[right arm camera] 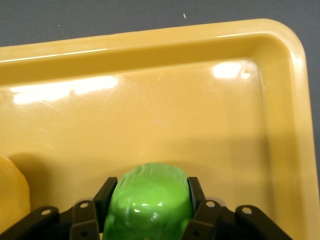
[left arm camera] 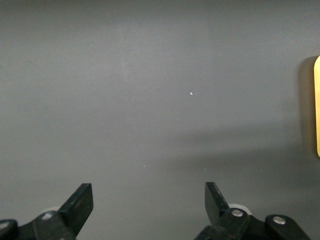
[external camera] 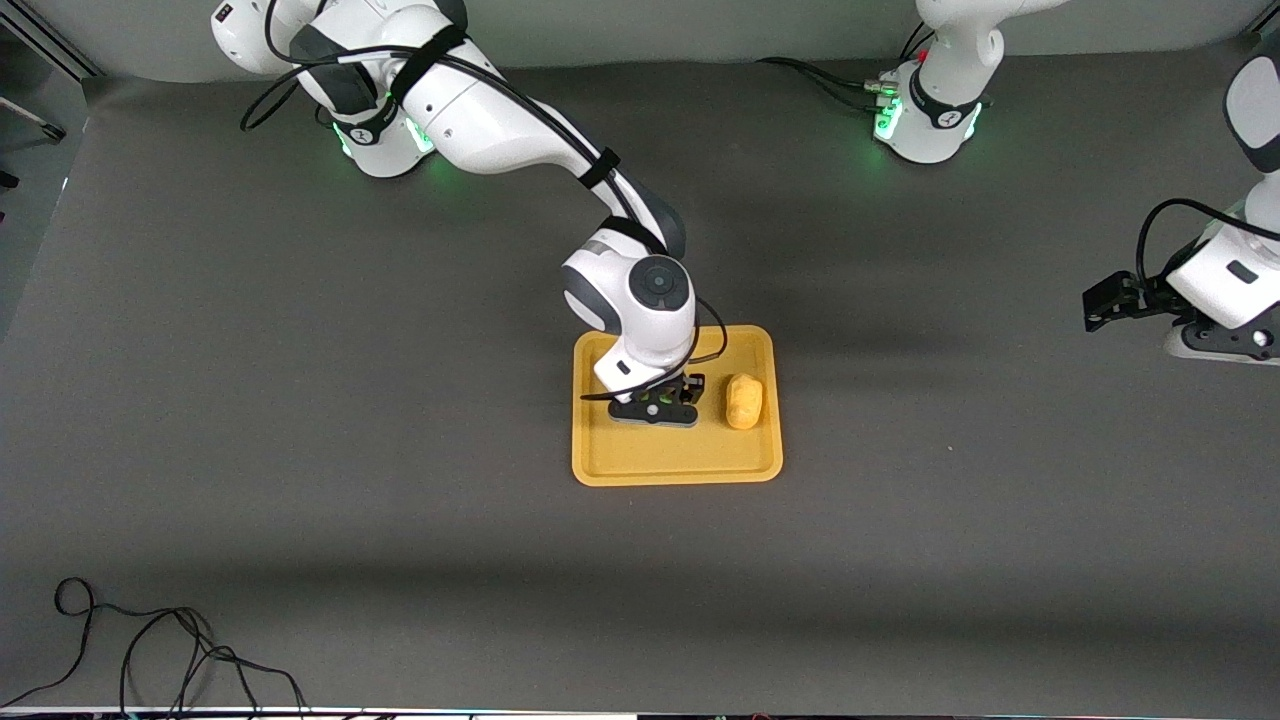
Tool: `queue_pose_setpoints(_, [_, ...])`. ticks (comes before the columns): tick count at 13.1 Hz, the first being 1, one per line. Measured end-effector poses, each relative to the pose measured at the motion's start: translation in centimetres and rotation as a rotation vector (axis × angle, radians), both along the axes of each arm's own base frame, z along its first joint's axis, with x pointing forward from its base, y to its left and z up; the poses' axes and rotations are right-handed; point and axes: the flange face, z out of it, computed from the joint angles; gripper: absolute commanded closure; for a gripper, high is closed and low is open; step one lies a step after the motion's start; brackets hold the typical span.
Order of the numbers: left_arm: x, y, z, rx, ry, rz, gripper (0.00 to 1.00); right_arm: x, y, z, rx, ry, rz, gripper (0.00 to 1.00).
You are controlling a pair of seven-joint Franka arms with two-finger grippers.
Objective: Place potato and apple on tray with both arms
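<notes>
apple gripped over the tray, potato already on it

starting from the right arm's end of the table, i see the right arm reaching out from its base and bending down over the tray (external camera: 676,468), its wrist pointing nearly straight down. the right gripper (external camera: 655,408) is low over the tray's inside, closed narrowly around the apple (right arm camera: 148,202); in the right wrist view the two fingers (right arm camera: 104,196) press against the green ball's sides. i cannot tell from either view whether the apple touches the tray floor or hangs just above it. in the front view the gripper body hides nearly all of the apple.

just beside the gripper, toward the left arm's end of the tray, the potato (external camera: 743,400) lies on the tray floor, close to the tray's rim on that side and apart from the gripper. a yellow edge of it shows in the corner of the right wrist view (right arm camera: 12,192).

well away from the tray, at the left arm's end of the table, the left arm waits, drawn back. the left gripper (left arm camera: 149,200) hangs over bare table with its fingers (left arm camera: 80,202) spread wide and nothing between them; only a sliver of the tray's rim (left arm camera: 317,107) shows at the edge of its wrist view.
</notes>
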Motion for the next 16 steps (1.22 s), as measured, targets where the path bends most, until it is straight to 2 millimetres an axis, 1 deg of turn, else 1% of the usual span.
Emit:
queue_pose_setpoints(2, [-0.3,0.9,0.2,-0.005,0.003,0.007,0.01,0.2,-0.1,0.1,0.008,-0.008,-0.010,0.00])
queue_pose_setpoints(3, [-0.4,1.1,0.3,-0.007,0.006,0.007,0.01,0.6,-0.2,0.5,0.014,-0.016,-0.014,0.00])
queue_pose_setpoints(4, [-0.5,1.1,0.4,-0.010,0.012,0.006,0.01,1.0,-0.2,1.6,0.022,-0.025,-0.020,0.00])
queue_pose_setpoints(5, [-0.5,0.8,0.4,-0.015,0.014,0.004,0.01,1.4,-0.2,3.7,0.025,-0.028,-0.031,0.00])
queue_pose_setpoints(6, [-0.5,0.6,0.4,-0.022,0.015,0.003,0.01,1.6,-0.2,6.8,0.027,-0.027,-0.043,0.00])
queue_pose_setpoints(7, [-0.5,0.4,0.4,-0.027,0.015,0.002,0.01,1.7,-0.3,10.8,0.025,-0.023,-0.055,0.00])
queue_pose_setpoints(8, [-0.5,0.3,0.4,-0.031,0.015,0.001,0.01,1.5,-0.6,15.4,0.025,-0.023,-0.065,0.00])
queue_pose_setpoints(10, [-0.5,0.1,0.4,-0.048,0.014,0.003,0.01,0.5,-2.0,24.3,0.041,-0.035,-0.083,0.00])
queue_pose_setpoints(11, [-0.5,-0.1,0.4,-0.053,0.013,0.003,0.01,0.0,-3.3,28.0,0.042,-0.031,-0.097,0.00])
queue_pose_setpoints(12, [-0.5,-0.1,0.4,-0.055,0.011,0.003,0.01,-0.6,-4.9,30.8,0.028,-0.016,-0.106,0.00])
queue_pose_setpoints(14, [-0.5,-0.2,0.4,-0.055,0.010,0.001,0.01,-0.8,-9.1,35.3,-0.014,0.027,-0.093,0.00])
queue_pose_setpoints(15, [-0.5,-0.3,0.4,-0.055,0.010,0.000,0.01,-0.3,-12.0,37.1,-0.029,0.046,-0.084,0.00])
queue_pose_setpoints(16, [-0.5,-0.3,0.4,-0.055,0.010,-0.001,0.01,0.7,-15.6,38.8,-0.035,0.061,-0.066,0.00])
